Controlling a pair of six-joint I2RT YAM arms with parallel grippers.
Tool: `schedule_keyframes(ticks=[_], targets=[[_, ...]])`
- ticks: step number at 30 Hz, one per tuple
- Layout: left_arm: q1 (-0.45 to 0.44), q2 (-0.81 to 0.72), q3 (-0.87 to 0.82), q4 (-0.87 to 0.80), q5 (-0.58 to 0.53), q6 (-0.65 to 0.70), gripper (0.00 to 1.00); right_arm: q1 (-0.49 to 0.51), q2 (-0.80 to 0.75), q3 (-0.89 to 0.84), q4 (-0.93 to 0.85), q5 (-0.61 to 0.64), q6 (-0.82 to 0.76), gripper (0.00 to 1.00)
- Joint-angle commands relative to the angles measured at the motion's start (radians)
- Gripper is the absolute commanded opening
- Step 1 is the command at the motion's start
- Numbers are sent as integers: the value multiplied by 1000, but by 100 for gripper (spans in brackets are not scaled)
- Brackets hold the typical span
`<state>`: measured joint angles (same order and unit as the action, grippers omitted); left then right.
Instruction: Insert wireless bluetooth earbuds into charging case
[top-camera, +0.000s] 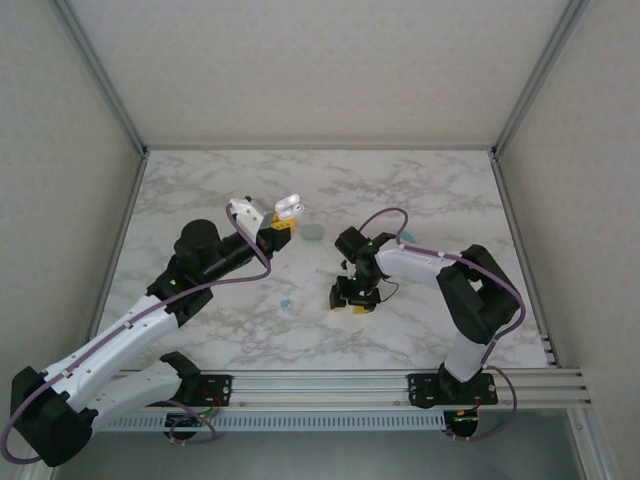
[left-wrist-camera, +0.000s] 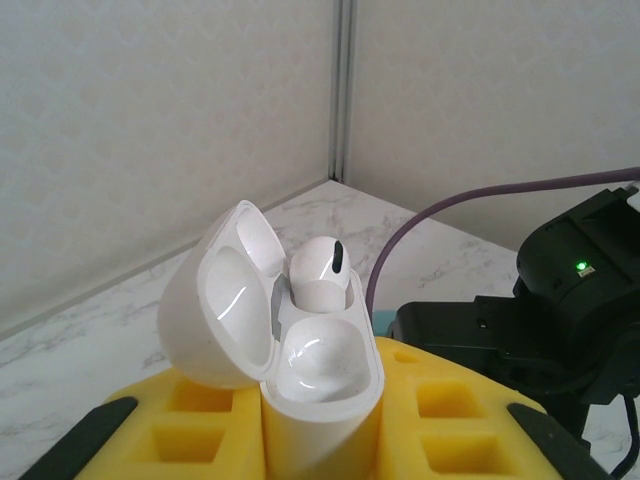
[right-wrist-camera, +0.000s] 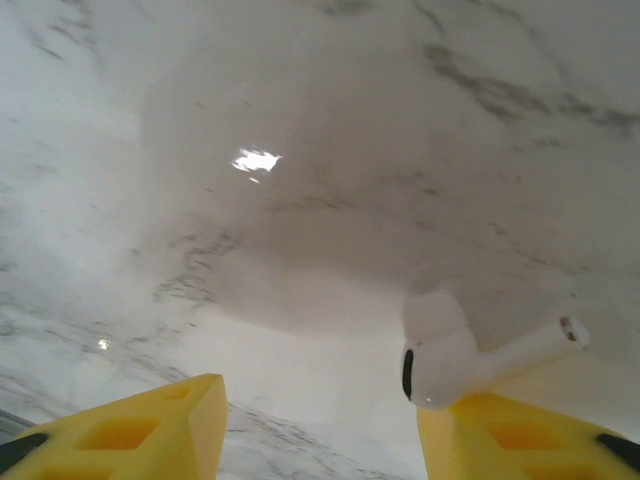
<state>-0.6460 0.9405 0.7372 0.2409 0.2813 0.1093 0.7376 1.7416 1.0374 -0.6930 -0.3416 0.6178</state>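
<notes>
Surface: a white, grey-veined marble table (top-camera: 200, 190) inside a pale-walled booth with aluminium corner posts.
Left claw: the left gripper (top-camera: 281, 228) is clamped by its yellow fingers (left-wrist-camera: 440, 400) on the lower body of a glossy white charging case (left-wrist-camera: 320, 370). It holds the case off the table, left of centre on the far side, with the lid (left-wrist-camera: 225, 300) hinged open.
Case contents: one white stemmed seated earbud (left-wrist-camera: 320, 275) sits in the far socket. The near socket is bare.
Right claw: the right gripper (right-wrist-camera: 322, 400) is low over the marble, right of centre, with its jaws apart and nothing pinched.
Loose piece: a second white stemmed loose earbud (right-wrist-camera: 450, 350) lies on the marble touching one fingertip, well apart from the other.
Elsewhere: a tiny teal-blue earbud (top-camera: 287, 303) lies on the table between the arms. A rounded teal case (top-camera: 314, 232) sits just right of the held case.
Progress: the white pair looks half done. The loose earbud has yet to be gripped, carried left and seated in the bare socket. The teal pieces look untouched.
</notes>
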Motion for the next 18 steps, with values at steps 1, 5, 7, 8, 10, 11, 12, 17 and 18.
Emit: schedule_keyframes(ticks=[1, 5, 7, 8, 10, 11, 12, 17, 18], targets=[[8, -14, 9, 6, -4, 6, 14, 3, 14, 67, 27, 7, -25, 54], [8, -9, 14, 2, -6, 7, 14, 4, 20, 128, -53, 42, -74, 54], [7, -5, 17, 3, -5, 6, 14, 5, 17, 145, -81, 31, -98, 54], [8, 0, 19, 2, -5, 7, 14, 4, 13, 150, -92, 26, -104, 54], [8, 8, 24, 2, 1, 5, 14, 5, -10, 161, -110, 34, -123, 53], [8, 10, 24, 4, 2, 5, 14, 5, -25, 162, -110, 58, -133, 53], [8, 13, 25, 7, 4, 2, 14, 4, -40, 165, -109, 102, -142, 54], [8, 23, 28, 20, 7, -1, 14, 1, -15, 204, -110, 259, -239, 54], [8, 25, 30, 19, 7, -1, 14, -2, 0, 216, -102, 259, -268, 54]])
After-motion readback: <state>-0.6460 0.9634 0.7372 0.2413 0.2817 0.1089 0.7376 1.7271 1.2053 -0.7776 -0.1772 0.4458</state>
